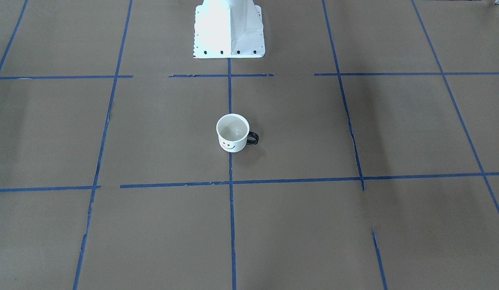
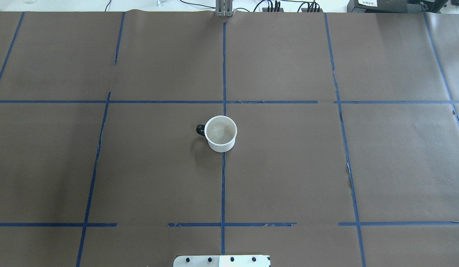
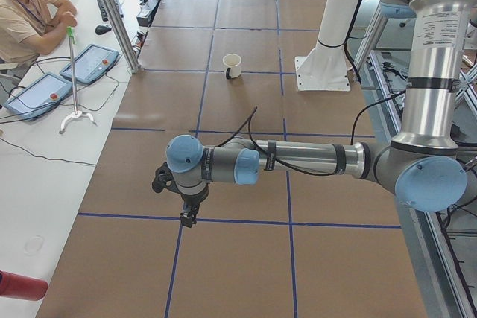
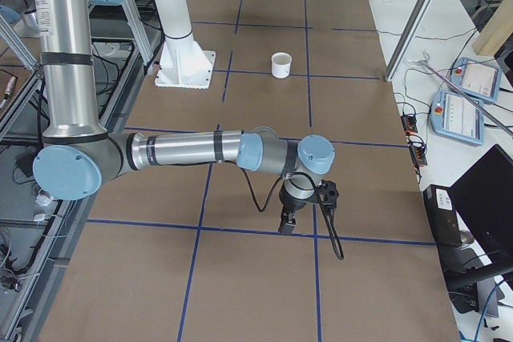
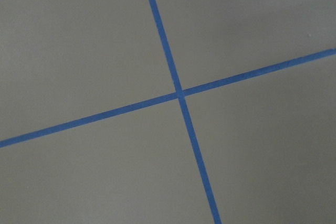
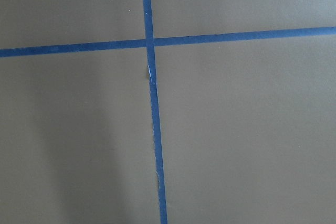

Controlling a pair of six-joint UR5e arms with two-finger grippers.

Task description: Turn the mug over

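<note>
The mug (image 1: 232, 135) is small and white with a black smiley face and a black loop handle (image 1: 253, 138). It stands upright, mouth up, on the brown table near the middle, on a blue tape line. It also shows in the overhead view (image 2: 221, 134), the left view (image 3: 232, 65) and the right view (image 4: 280, 65). My left gripper (image 3: 188, 218) hangs well above the table's left end, far from the mug. My right gripper (image 4: 286, 226) hangs over the right end, also far away. I cannot tell whether either is open or shut. The wrist views show only paper and tape.
The white robot base (image 1: 229, 28) stands at the table's robot side. Blue tape lines (image 2: 223, 185) grid the brown paper. An operator (image 3: 26, 13) sits past the far edge with teach pendants (image 3: 91, 62). More pendants (image 4: 458, 111) lie off the far edge in the right view.
</note>
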